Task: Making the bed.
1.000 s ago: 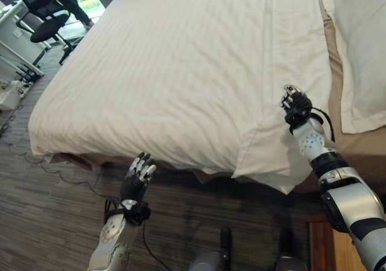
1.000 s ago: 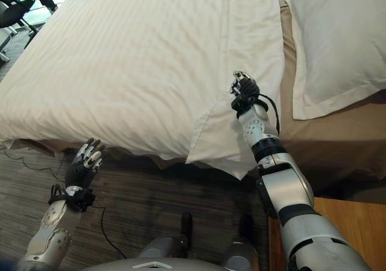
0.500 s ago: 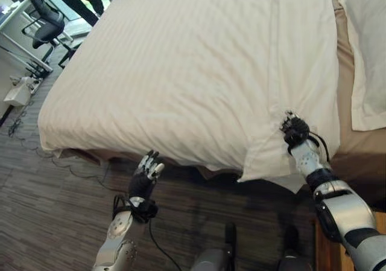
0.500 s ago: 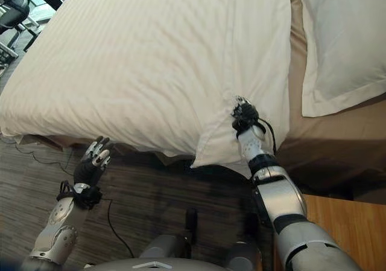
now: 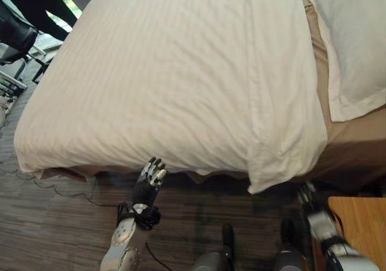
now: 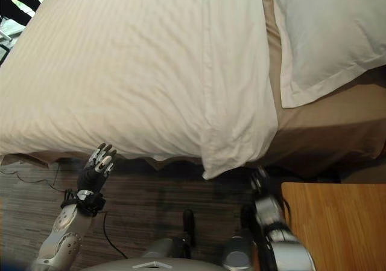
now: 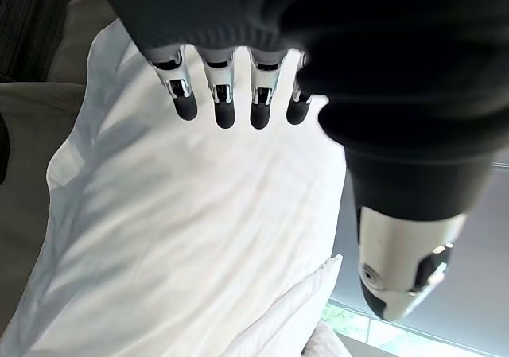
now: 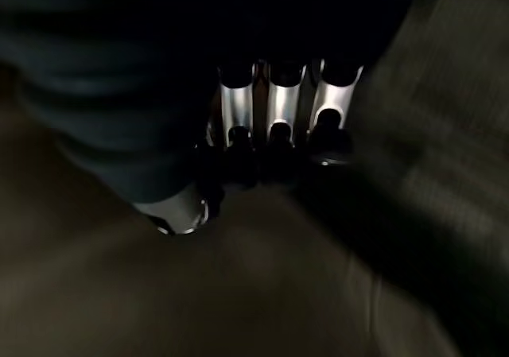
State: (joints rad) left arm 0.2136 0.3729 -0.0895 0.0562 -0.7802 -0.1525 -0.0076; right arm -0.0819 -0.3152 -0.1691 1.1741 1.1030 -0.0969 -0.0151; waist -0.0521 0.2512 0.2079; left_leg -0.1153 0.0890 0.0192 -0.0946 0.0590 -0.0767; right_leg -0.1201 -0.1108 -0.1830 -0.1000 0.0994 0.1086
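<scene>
A white striped duvet (image 5: 175, 72) covers the bed, and its folded-back corner (image 5: 268, 174) hangs over the near edge. A white pillow (image 5: 356, 41) lies at the head on the tan sheet (image 5: 344, 144). My left hand (image 5: 149, 180) is held up open just below the bed's near edge, touching nothing; its straight fingers (image 7: 223, 95) point toward the duvet (image 7: 191, 238). My right hand (image 6: 260, 183) hangs low beside the bed's corner, clear of the duvet. Its fingers (image 8: 274, 126) are curled with nothing in them.
A wooden nightstand (image 6: 332, 223) stands right beside my right hand. A person in dark trousers (image 5: 33, 5) and an office chair (image 5: 12, 38) are at the bed's far left. Dark carpet (image 5: 60, 223) runs along the near side.
My right hand has let go of the duvet's corner and dropped down beside the nightstand. The corner now hangs loose. The camera has shifted; the left hand holds its place.
</scene>
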